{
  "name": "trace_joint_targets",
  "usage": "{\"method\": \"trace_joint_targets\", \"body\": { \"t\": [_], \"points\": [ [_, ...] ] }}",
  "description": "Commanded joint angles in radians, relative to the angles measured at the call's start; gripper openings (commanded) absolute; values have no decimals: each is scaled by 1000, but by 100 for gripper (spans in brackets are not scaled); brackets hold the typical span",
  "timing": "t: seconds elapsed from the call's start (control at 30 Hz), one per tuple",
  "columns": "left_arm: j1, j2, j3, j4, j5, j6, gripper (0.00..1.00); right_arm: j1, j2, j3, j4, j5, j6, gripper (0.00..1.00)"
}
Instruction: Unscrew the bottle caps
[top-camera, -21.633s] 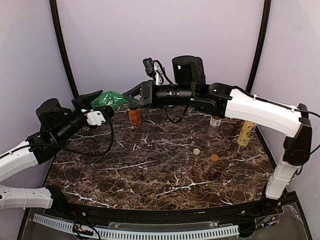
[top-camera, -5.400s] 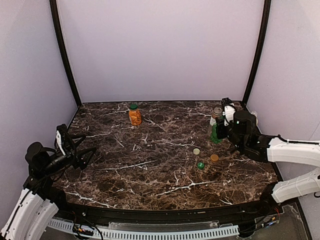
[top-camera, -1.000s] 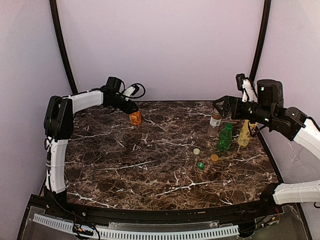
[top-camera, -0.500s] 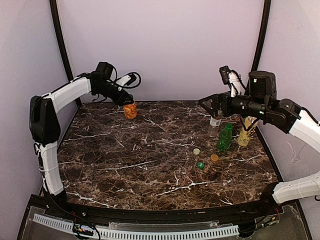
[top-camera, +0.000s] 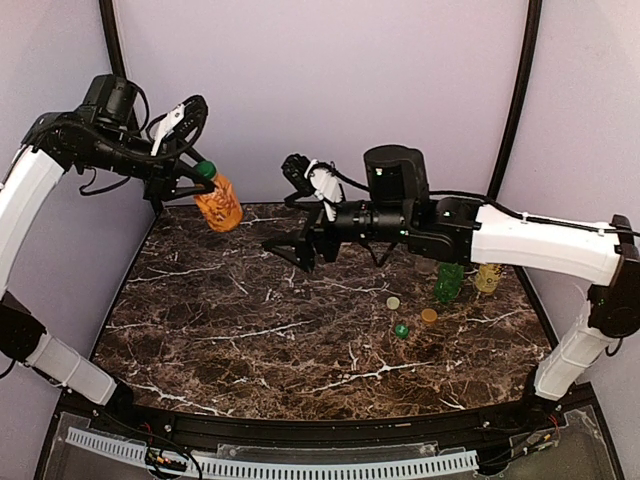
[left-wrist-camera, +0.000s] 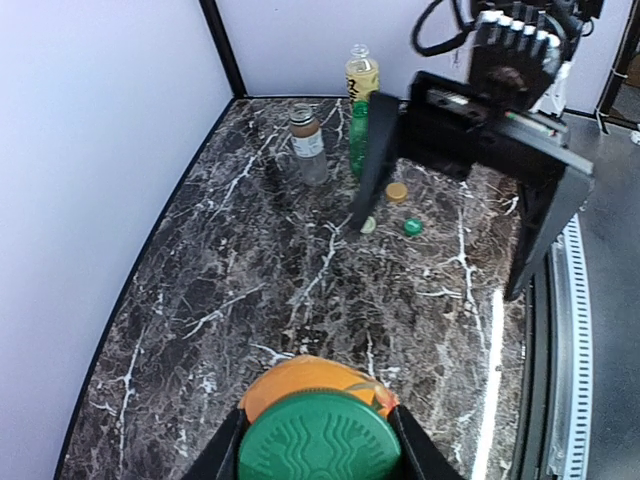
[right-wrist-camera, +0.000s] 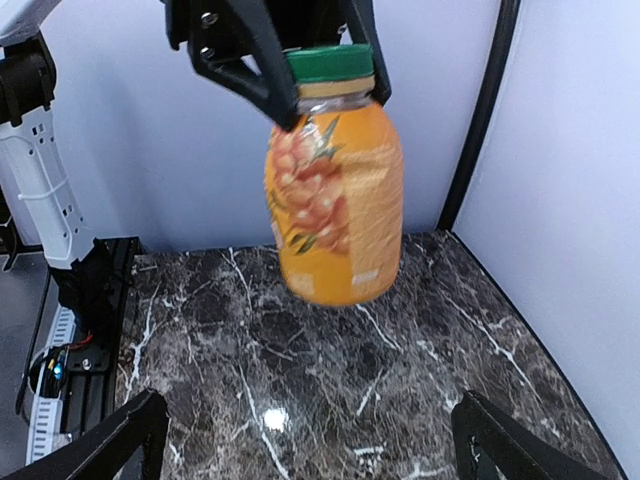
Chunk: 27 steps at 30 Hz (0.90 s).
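My left gripper (top-camera: 203, 172) is shut on the green cap (left-wrist-camera: 320, 440) of the squat orange bottle (top-camera: 218, 205). The bottle hangs tilted in the air above the table's far left corner. My right gripper (top-camera: 290, 250) stands open over the table's middle and points at that bottle (right-wrist-camera: 335, 200), with a gap between them. At the right stand the green bottle (top-camera: 449, 283) and the pale yellow bottle (top-camera: 488, 277), both uncapped. The clear bottle with the brown label (left-wrist-camera: 308, 145) shows only in the left wrist view.
Three loose caps lie on the dark marble table (top-camera: 250, 340) right of centre: a pale one (top-camera: 393, 302), a green one (top-camera: 401, 329) and an orange one (top-camera: 429, 315). Purple walls close the back and sides. The right arm (top-camera: 520, 240) stretches across above the standing bottles.
The left arm has lifted the orange bottle up and to the left, clear of the table. The right arm has swung from above the bottles on the right to the middle, still open.
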Motion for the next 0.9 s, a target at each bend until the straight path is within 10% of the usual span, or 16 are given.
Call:
{"method": "trace_joint_targets", "body": {
  "t": [0.0, 0.33, 0.77, 0.87],
  "points": [
    [-15, -84, -52, -152, 74, 44, 1, 43, 129, 129, 173, -68, -14, 99],
    [-19, -149, -70, -196, 153, 32, 1, 104, 365, 346, 191, -128, 65, 97],
    [-19, -168, -92, -160, 198, -15, 2, 106, 382, 325, 229, -189, 116, 48],
    [-19, -189, -126, -72, 183, -99, 70, 106, 370, 306, 273, -176, 142, 46]
  ]
}}
